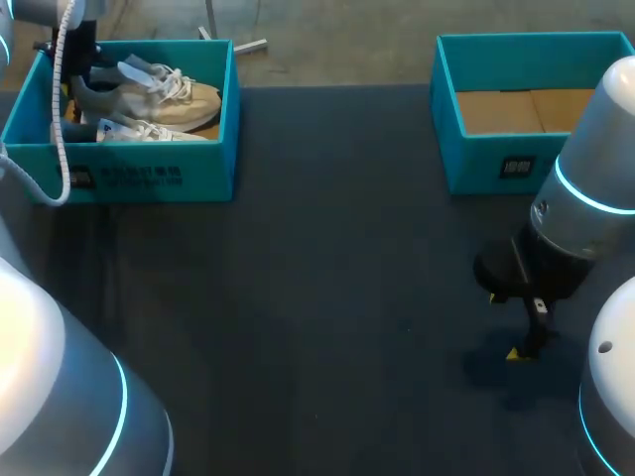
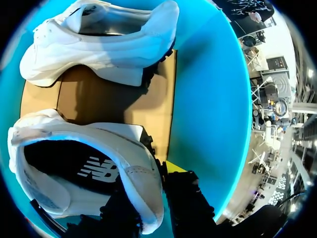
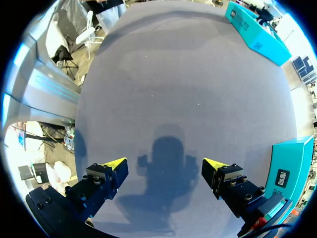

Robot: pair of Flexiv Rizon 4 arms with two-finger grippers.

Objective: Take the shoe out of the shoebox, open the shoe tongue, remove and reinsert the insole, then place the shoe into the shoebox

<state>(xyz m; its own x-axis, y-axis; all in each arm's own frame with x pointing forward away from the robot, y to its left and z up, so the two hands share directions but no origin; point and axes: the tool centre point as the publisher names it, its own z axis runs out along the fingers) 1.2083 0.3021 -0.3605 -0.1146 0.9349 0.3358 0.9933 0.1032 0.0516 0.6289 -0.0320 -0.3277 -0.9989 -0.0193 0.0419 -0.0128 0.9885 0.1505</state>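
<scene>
While your left gripper (image 2: 148,191) is clamped on the rim of the nearer shoe (image 2: 129,153), one dark finger sits inside the opening and the other outside it, with the white wall of the shoe pinched between them. That shoe lies in the shoebox (image 2: 210,99), near the teal wall, and its dark insole (image 2: 64,166) shows in the opening. A second shoe (image 2: 104,47) lies beyond it on the brown cardboard floor (image 2: 104,99), the two apart. Your right gripper (image 3: 164,164) is spread wide with nothing between its fingers, and it hangs over the bare dark table (image 1: 327,278), where it casts a shadow (image 3: 167,148). Just beside it stands another teal box (image 1: 496,164), which holds only its cardboard bottom. The two boxes are well apart, at the far left and far right of the table. Only one yellow tip of your left gripper shows; the other is hidden by the shoe. From overhead your left arm and its white cable (image 1: 62,109) cover that gripper and the left end of the shoebox. Your right arm cuts off part of the other box.
</scene>
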